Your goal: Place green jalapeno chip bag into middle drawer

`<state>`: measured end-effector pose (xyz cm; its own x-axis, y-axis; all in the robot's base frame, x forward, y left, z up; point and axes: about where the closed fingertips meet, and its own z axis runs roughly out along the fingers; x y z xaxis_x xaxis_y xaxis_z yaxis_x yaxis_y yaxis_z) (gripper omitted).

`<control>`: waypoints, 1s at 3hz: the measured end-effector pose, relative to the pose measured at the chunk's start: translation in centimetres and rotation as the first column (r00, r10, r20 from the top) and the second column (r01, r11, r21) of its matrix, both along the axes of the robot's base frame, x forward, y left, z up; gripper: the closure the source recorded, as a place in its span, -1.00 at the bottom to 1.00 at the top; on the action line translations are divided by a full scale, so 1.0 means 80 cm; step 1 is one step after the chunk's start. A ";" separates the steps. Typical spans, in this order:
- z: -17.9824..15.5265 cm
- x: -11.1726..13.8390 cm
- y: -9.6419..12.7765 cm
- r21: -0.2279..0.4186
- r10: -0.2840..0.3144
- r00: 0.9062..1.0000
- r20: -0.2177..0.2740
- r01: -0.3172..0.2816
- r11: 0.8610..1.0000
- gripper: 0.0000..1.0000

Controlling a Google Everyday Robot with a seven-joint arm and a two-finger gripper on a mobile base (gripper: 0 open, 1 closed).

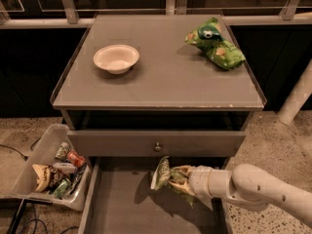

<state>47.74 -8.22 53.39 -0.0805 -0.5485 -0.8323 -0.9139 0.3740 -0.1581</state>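
Note:
The green jalapeno chip bag point(165, 175) is a crinkled olive-green bag with a whitish end. It hangs over the open middle drawer point(122, 206), just below the closed drawer front with the round knob point(157, 146). My gripper point(183, 179) comes in from the right on a white arm and is shut on the bag's right part. The bag is above the drawer floor and casts a shadow on it.
On the cabinet top stand a white bowl point(116, 58) at the left and a brighter green bag point(214, 43) at the back right. A clear bin point(53, 167) with several snacks sits on the floor at the left. A white post point(297, 96) rises at the right.

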 end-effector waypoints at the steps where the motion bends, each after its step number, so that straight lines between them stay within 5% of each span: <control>1: 0.000 0.000 0.000 0.000 0.000 1.000 0.000 0.000 1.000 1.00; 3: -0.057 0.019 0.016 0.043 -0.012 1.000 -0.003 0.012 0.999 1.00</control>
<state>49.27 -6.93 48.82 -0.0893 -0.5113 -0.8547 -0.9098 0.3912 -0.1390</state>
